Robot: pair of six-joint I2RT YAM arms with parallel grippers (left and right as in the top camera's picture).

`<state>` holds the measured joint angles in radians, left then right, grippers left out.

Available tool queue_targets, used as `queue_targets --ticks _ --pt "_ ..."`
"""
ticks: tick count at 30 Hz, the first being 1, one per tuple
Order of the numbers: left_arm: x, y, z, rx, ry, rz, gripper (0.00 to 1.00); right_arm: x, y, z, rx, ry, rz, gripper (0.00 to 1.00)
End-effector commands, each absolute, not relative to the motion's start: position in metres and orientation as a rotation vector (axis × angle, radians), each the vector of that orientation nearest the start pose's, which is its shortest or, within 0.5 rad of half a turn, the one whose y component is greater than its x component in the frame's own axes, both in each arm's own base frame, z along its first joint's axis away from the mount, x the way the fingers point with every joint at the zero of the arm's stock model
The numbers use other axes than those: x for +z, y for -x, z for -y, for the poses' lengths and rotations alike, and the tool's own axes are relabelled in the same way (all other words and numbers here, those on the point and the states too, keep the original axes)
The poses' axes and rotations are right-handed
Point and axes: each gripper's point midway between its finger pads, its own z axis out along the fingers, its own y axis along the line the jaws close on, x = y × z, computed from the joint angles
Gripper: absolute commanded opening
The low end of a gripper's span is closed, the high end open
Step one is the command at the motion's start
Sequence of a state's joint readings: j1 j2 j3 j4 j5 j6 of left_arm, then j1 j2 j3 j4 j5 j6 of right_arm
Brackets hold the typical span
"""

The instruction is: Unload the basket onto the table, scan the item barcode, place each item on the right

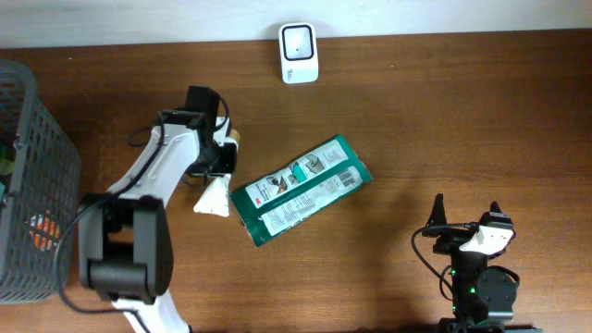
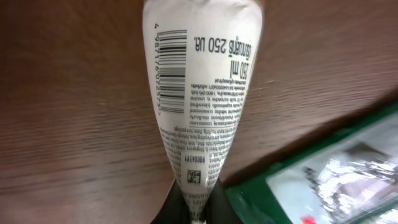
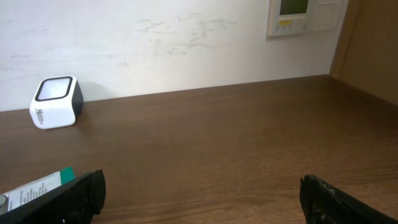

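Fingers (image 2: 163, 216) of the left gripper (image 1: 218, 172) are clamped shut on the white tube (image 1: 212, 197). From the left wrist we see the tube (image 2: 199, 93) widen away from the grip, printed side up to that camera, with its barcode (image 2: 173, 71) along the left edge next to the "250 ml" text. From overhead we place the tube left of centre on the table (image 1: 444, 111), its wide end pointing toward the near edge and sitting just beside the near-left corner of the green packet (image 1: 298, 190). We cannot tell whether tube and packet touch, or whether the tube rests on the wood. The packet lies flat and slanted mid-table, label up; its edge also shows bottom right in the left wrist view (image 2: 323, 180), blurred. We see the scanner (image 1: 299, 53) at the far edge of the table against the wall (image 3: 186, 37), well apart from the tube, window facing up. The right gripper (image 1: 467, 220) is parked near the right front of the table with its jaws spread wide and nothing between them. Its wrist view shows both fingertips (image 3: 74, 196) low over bare wood, the scanner (image 3: 56, 101) far left and a corner of the packet (image 3: 37, 186) behind the left finger. A dark wire basket (image 1: 28, 139) sits at the left edge of the table.
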<state>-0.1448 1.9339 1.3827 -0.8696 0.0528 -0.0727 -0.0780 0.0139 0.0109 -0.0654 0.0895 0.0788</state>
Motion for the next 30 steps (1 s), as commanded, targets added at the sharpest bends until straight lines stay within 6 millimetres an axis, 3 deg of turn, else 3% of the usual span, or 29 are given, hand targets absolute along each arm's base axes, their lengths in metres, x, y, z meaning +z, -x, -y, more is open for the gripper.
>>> queue_targets --ticks 1,3,10,13,17,21,22,25,30 --pt "0.017 -0.381 0.066 -0.115 -0.097 -3.053 0.0 0.157 -0.243 0.039 -0.089 -0.217 -1.629 0.98" --pt "0.013 -0.38 0.067 -0.118 -0.097 -3.063 0.01 0.157 -0.243 0.039 -0.089 -0.218 -1.629 0.98" --pt "0.013 -0.378 0.066 -0.116 -0.098 -3.073 0.38 0.157 -0.243 0.039 -0.089 -0.217 -1.629 0.98" --pt "0.015 -0.379 0.066 -0.117 -0.098 -3.068 0.43 0.157 -0.243 0.039 -0.089 -0.217 -1.629 0.98" --pt "0.035 -0.387 0.067 -0.12 -0.099 -3.035 0.48 0.157 -0.243 0.039 -0.089 -0.218 -1.629 0.98" --pt "0.081 -0.399 0.069 -0.125 -0.128 -2.937 0.54 0.157 -0.243 0.039 -0.089 -0.218 -1.629 0.98" --pt "0.103 -0.404 0.069 -0.127 -0.146 -2.885 0.59 0.157 -0.243 0.039 -0.089 -0.218 -1.629 0.98" --pt "0.141 -0.408 0.07 -0.129 -0.178 -2.796 0.65 0.157 -0.243 0.039 -0.089 -0.218 -1.629 0.98" --pt "0.214 -0.407 0.06 -0.126 -0.171 -2.642 0.7 0.157 -0.243 0.039 -0.089 -0.218 -1.629 0.98"
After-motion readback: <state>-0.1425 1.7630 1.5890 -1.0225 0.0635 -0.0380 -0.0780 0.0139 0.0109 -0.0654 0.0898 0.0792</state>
